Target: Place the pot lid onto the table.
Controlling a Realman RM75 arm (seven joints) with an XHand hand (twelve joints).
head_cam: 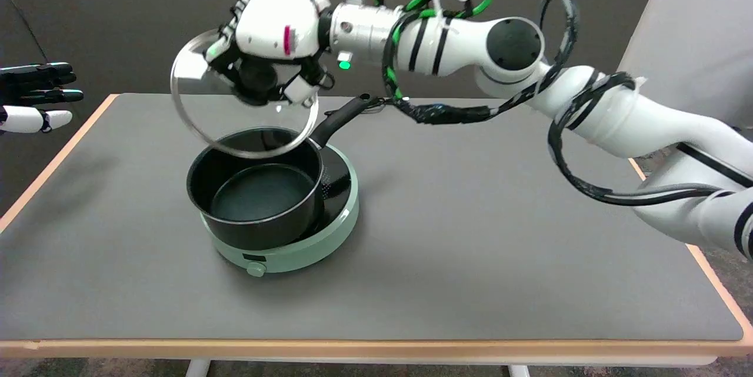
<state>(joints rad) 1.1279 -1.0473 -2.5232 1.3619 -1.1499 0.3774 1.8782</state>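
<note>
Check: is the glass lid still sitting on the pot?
No, the right hand holds the glass lid tilted in the air above the open pot, which sits on the green cooker.

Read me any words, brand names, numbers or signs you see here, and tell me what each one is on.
No text can be read in the head view.
Green hot plate: a small dark panel above its knob, too small to read.
Right hand: a pink mark on its white shell, no letters legible.
Black pot and glass pot lid: no visible markings.
</note>
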